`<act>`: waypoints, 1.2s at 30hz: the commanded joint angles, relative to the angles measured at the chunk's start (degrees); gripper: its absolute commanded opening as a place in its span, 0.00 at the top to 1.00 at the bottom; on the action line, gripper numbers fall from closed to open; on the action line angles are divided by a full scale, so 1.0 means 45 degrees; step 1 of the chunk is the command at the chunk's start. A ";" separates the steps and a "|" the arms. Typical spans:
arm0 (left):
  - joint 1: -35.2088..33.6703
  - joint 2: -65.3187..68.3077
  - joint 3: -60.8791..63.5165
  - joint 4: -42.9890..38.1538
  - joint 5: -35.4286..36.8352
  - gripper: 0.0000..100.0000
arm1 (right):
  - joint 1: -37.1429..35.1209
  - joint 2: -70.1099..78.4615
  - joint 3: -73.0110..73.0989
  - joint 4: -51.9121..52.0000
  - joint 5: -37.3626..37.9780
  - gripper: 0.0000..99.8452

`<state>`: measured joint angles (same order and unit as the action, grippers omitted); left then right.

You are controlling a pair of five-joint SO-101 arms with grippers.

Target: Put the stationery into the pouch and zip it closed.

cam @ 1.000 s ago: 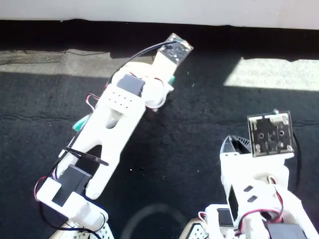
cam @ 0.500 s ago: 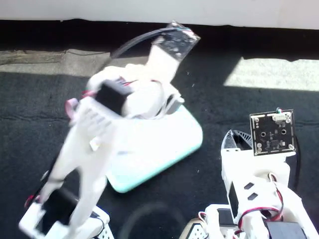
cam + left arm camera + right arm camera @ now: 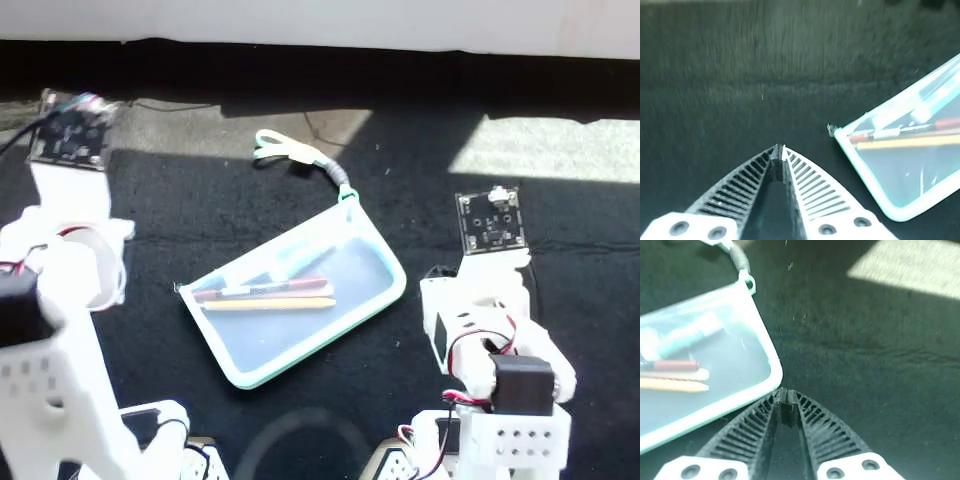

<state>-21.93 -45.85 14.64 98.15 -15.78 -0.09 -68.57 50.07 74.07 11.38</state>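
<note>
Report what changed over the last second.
The left arm, stretched over the pouch a second ago, swung back leftward, off it; the left hand is shut, empty, beside it. The pouch lies uncovered, stationery inside. The right arm only shifted slightly; the right hand is shut.

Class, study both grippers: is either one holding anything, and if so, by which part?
Nothing is held. The left gripper and the right gripper are both shut with nothing between their fingers, beside the pouch.
</note>
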 commanded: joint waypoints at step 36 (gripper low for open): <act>0.3585 -1.1380 1.8315 -0.6369 0.7013 0.99 | -0.0010 -0.0068 1.0247 -0.5675 -0.4864 0.99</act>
<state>-6.02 -97.36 96.13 66.59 13.14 0.18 -68.92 95.08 48.48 -9.36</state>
